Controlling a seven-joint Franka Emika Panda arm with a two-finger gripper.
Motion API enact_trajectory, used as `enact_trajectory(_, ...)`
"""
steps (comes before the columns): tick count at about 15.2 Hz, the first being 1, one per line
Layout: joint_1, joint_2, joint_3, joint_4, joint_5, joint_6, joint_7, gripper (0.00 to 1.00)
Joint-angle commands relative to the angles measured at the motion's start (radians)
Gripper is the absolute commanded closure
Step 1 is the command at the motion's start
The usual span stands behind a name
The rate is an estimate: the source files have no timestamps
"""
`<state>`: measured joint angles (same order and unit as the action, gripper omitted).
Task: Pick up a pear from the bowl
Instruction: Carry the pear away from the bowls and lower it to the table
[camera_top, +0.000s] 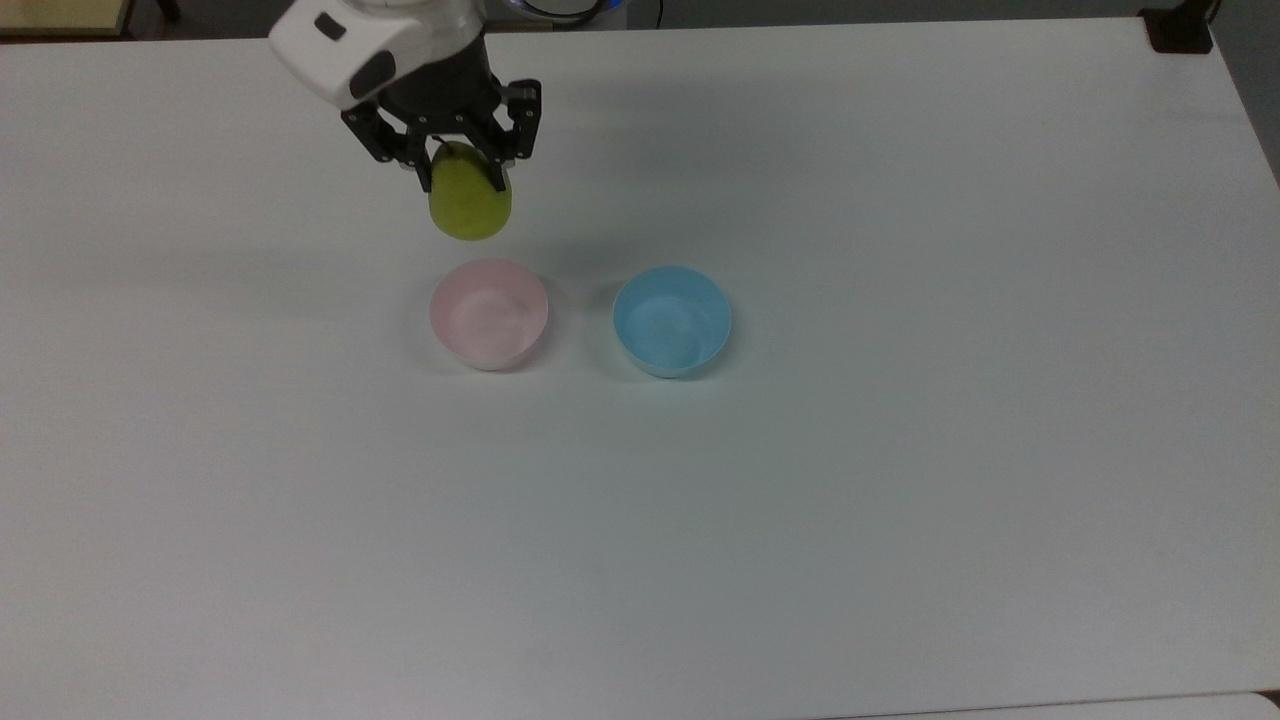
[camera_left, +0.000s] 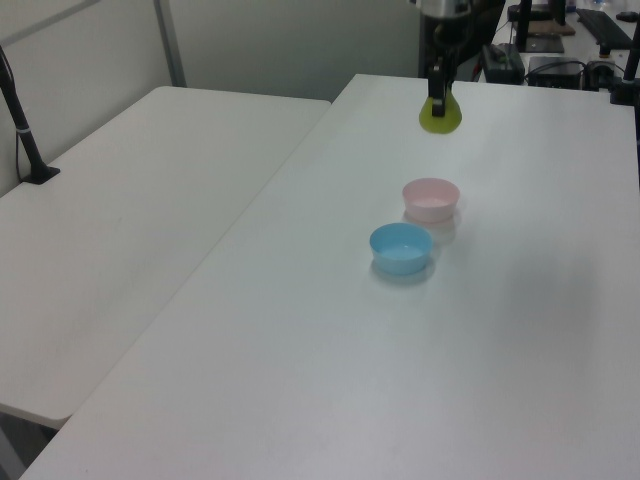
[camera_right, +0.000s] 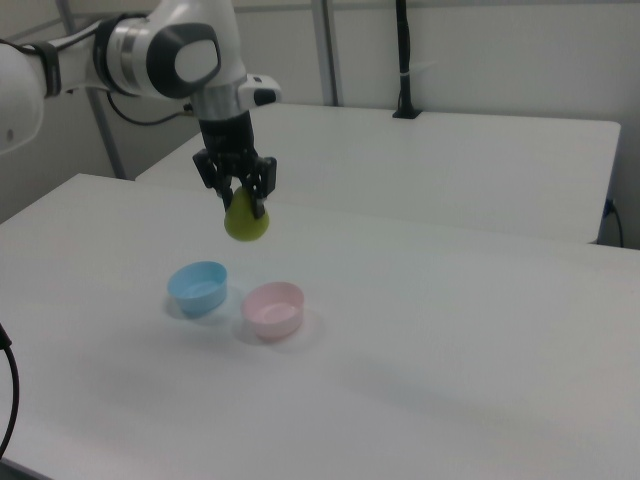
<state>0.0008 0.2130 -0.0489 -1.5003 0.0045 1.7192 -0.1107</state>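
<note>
Essentially done: gripper (camera_top: 455, 172) clamped on the pear (camera_top: 470, 205), hanging well above the emptied pink bowl (camera_top: 489, 315); nothing left but holding steady.

The arm (camera_right: 150, 45) has glossy white rounded shells with dark grey bands at the joints. A black cable (camera_right: 140, 115) loops behind one segment in the right view. The wrist ends in a white flange block (camera_top: 365, 45) carrying a small dark oval mark, possibly a button. Below it sits a black cylindrical section. The end effector (camera_top: 458, 178) is black, with linked bars and two narrow black fingers (camera_right: 258, 205).
</note>
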Motion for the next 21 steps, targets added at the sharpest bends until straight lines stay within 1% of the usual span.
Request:
enact_trajectory(1, -0.05, 0.008, -0.002, 0.034, 0.02, -0.032, -0.065, 1.0)
enact_trajectory(3, -0.07, 0.019, -0.006, 0.055, 0.017, -0.03, -0.124, 1.0)
enact_trajectory(5, -0.116, 0.029, -0.006, 0.077, 0.015, -0.023, -0.202, 1.0)
enact_trajectory(8, -0.169, 0.078, -0.009, 0.123, 0.011, -0.018, -0.337, 1.0)
enact_trajectory(10, -0.205, 0.115, -0.009, 0.14, 0.011, 0.009, -0.389, 1.0)
enact_trajectory(17, -0.298, 0.267, -0.009, 0.141, 0.012, 0.229, -0.394, 1.0)
enact_trajectory(21, -0.338, 0.328, -0.009, 0.141, 0.011, 0.255, -0.397, 1.0)
